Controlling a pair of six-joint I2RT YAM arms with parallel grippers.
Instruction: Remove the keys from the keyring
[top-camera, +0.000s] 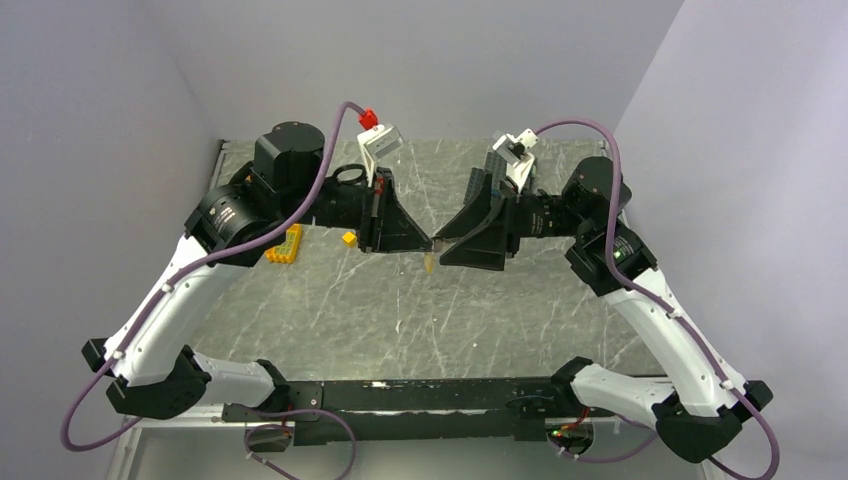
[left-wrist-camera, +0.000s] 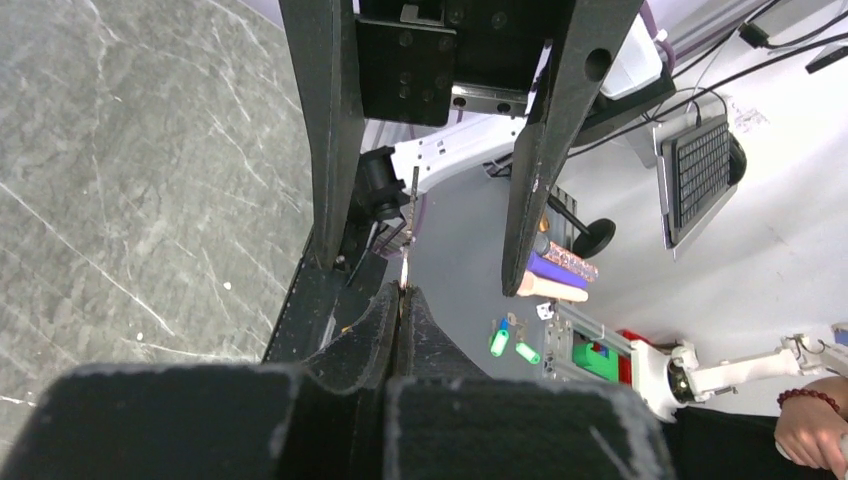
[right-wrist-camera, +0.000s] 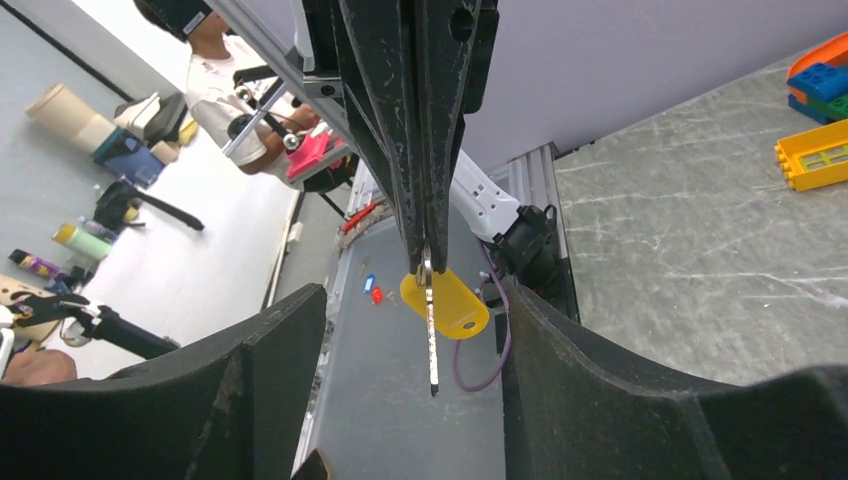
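My left gripper (top-camera: 425, 243) is shut, held above the table's middle. In the right wrist view its closed fingers (right-wrist-camera: 420, 130) come down from above and pinch the top of the keyring (right-wrist-camera: 431, 340), a thin grey metal piece seen edge-on. The yellow key tag (right-wrist-camera: 447, 300) hangs beside it. From above the tag (top-camera: 429, 262) dangles just below the fingertips. In the left wrist view a metal sliver (left-wrist-camera: 405, 270) sticks out of my shut gripper (left-wrist-camera: 403, 295). My right gripper (top-camera: 445, 247) faces it, open, its fingers either side of the hanging keyring (right-wrist-camera: 415, 310) without touching it.
An orange-yellow studded brick (top-camera: 284, 243) and a small yellow cube (top-camera: 348, 238) lie on the grey marbled table (top-camera: 400, 310) behind the left arm. The brick (right-wrist-camera: 815, 160) and a blue, green and orange stack (right-wrist-camera: 825, 80) show in the right wrist view.
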